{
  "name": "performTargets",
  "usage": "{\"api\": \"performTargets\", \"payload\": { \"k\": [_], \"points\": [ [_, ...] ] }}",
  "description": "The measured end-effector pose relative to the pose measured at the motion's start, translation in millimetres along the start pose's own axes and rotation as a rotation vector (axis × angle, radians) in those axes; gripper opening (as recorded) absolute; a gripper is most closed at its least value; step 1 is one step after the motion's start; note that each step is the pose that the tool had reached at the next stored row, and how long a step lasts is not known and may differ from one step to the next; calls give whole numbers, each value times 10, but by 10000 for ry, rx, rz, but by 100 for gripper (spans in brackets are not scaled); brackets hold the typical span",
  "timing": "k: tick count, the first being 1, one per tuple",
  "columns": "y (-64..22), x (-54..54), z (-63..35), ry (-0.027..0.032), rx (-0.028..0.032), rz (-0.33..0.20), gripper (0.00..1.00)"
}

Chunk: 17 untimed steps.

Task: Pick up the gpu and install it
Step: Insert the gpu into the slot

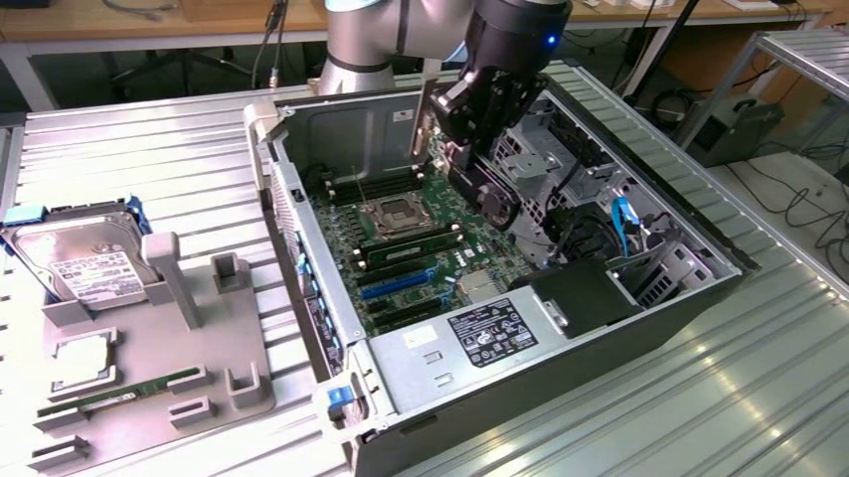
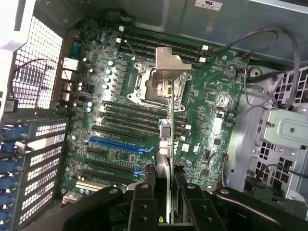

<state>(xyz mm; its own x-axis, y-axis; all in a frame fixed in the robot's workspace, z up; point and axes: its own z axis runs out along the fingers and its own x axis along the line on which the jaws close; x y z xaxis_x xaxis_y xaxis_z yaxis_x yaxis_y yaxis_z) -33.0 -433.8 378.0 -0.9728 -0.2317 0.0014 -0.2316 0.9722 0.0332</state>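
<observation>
My gripper (image 1: 462, 149) hangs over the open computer case (image 1: 285, 184), above the motherboard (image 1: 398, 248). It is shut on the gpu (image 1: 480, 194), a thin dark card that hangs below the fingers. In the wrist view the gpu (image 2: 169, 144) is seen edge-on, with its silver bracket (image 2: 169, 60) at the far end, over the processor socket (image 2: 154, 86). The black fingers (image 2: 143, 204) clamp the card from both sides, and my gripper (image 2: 166, 197) holds it well above the board. The blue expansion slots (image 2: 115, 143) lie to one side of the card; nothing sits in them.
Case walls, a drive cage (image 1: 538, 159) and loose cables (image 2: 260, 62) surround the board. The power supply (image 1: 491, 333) fills the case's near end. At the exterior view's left a grey fixture (image 1: 173, 348) holds a hard drive (image 1: 86, 263) and a green RAM stick (image 1: 119, 390).
</observation>
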Motion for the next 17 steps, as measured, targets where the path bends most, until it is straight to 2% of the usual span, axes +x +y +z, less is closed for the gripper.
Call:
{"api": "performTargets", "payload": {
  "k": [17],
  "points": [
    [0,0,1,55,2,-1641,26]
  ]
}}
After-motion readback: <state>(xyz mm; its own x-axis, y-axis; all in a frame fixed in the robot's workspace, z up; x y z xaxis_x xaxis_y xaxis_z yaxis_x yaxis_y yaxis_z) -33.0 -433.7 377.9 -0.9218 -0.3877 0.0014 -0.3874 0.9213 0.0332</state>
